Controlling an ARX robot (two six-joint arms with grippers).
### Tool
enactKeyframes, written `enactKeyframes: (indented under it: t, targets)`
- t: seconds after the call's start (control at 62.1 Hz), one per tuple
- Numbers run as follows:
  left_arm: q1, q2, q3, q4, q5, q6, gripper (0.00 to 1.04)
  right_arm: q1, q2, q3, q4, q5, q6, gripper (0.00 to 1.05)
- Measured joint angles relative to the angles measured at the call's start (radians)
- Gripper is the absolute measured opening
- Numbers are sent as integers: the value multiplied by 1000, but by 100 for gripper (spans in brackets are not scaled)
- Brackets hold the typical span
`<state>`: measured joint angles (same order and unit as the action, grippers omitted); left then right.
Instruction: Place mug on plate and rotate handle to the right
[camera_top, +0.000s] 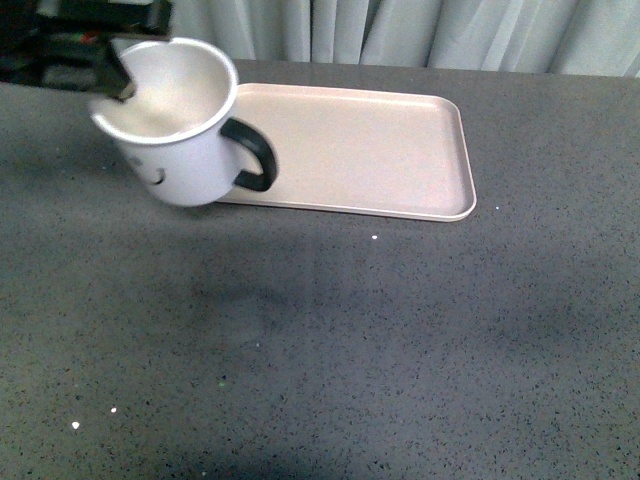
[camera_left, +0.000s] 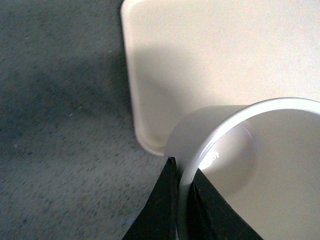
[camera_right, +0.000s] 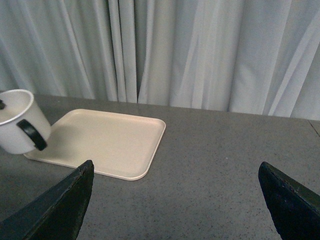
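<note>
My left gripper (camera_left: 185, 207) is clamped on the rim of the mug (camera_top: 185, 120) w/ one finger inside and one outside the wall. Pinching the rim leaves the base free to land flat & keeps me clear of the handle (camera_top: 255, 150). The mug hangs tilted, mouth toward the front cam, apparently off the table (camera_top: 350, 350) and just over the left end of the plate (camera_top: 400, 150) — not yet set down. The handle points right, toward the plate's middle, so I judge little turning will be needed after set-down. The plate lies flat on the table, long side across my front, giving plenty of room to land. My right gripper (camera_right: 175, 170) has its fingers spread wide w/ nothing between them. It hovers well off to the right, prob. parked so it doesn't block the carry. Count: 1 mug, 1 handle, 1 plate, 2 grippers — only the left is loaded.
</note>
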<state>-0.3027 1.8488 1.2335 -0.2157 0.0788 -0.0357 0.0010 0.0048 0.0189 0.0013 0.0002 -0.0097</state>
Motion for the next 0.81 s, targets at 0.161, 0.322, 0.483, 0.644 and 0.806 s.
enactKeyframes:
  t: [0.161,0.322,0.483,0.644,0.806]
  targets:
    - [-69,143,164,-65,2,2,2,0,0,0,0,0,0,95]
    - [-94,246,291,-118,7,13,2,0,0,0,0,0,0,95]
    - [-101,317,385,-162,6,16,2,0,0,0,0,0,0,95]
    - [-109,381,480,-201,4,14,2,0,0,0,0,0,0,95]
    - [-129,448,583,-246,5,16,2,0,0,0,0,0,0,95]
